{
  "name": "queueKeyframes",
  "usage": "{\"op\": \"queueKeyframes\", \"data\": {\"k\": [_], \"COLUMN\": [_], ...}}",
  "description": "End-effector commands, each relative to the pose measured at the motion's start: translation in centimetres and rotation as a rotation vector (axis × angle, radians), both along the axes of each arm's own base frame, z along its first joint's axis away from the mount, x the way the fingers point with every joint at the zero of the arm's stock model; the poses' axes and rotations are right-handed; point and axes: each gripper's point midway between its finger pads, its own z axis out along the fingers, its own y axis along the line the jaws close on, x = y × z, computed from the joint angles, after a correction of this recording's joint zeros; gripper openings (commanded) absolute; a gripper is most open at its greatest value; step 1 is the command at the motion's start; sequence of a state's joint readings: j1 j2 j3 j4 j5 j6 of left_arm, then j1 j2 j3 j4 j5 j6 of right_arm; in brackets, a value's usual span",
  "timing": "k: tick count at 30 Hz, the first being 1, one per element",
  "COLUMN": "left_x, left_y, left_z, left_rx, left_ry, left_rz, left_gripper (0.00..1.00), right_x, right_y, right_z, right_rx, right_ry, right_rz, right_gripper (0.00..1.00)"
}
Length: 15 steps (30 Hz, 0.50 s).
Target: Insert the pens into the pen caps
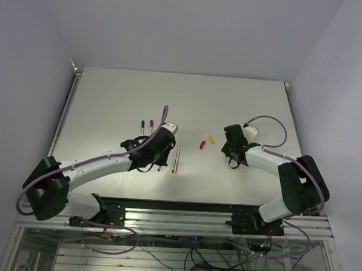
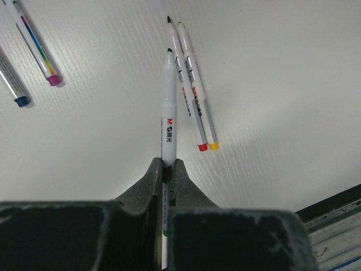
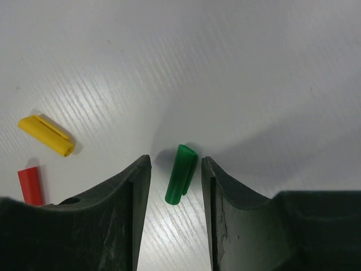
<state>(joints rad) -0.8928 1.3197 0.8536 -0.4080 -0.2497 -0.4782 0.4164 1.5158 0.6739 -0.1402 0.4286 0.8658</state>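
Note:
My left gripper (image 1: 159,154) (image 2: 168,164) is shut on a grey pen (image 2: 168,101) with a green band at its rear and its dark tip pointing away. Two more uncapped pens, one red-ended (image 2: 187,84) and one yellow-ended (image 2: 197,90), lie side by side on the table just right of it (image 1: 175,159). My right gripper (image 1: 231,153) (image 3: 176,164) is open and low over the table, with the green cap (image 3: 181,173) lying between its fingers, touching neither. The yellow cap (image 3: 46,135) (image 1: 211,139) and the red cap (image 3: 29,185) (image 1: 202,144) lie to its left.
Two capped pens, one purple (image 2: 36,48) (image 1: 151,125) and one blue (image 2: 12,84) (image 1: 142,126), lie on the white table (image 1: 189,99) beyond the left gripper. A metal rail (image 1: 183,217) runs along the near edge. Walls enclose the table on three sides.

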Motion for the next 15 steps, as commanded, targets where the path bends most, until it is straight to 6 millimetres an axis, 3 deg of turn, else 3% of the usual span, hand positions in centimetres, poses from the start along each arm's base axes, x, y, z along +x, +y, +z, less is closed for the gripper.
{"op": "queueKeyframes", "data": {"k": [1, 15], "left_x": [-0.1, -0.3], "left_y": [-1.1, -1.0], "left_z": [0.3, 0.0], "left_rx": [-0.04, -0.046], "left_ry": [-0.003, 0.003], "left_rz": [-0.031, -0.033], "left_gripper": [0.07, 0.07], "right_x": [-3.2, -3.9], "right_y": [-0.5, -1.5], "right_z": [-2.4, -3.5], "right_rx": [-0.015, -0.099], "right_ry": [0.105, 0.167], "right_rz": [-0.016, -0.059], "right_gripper": [0.41, 0.36]}}
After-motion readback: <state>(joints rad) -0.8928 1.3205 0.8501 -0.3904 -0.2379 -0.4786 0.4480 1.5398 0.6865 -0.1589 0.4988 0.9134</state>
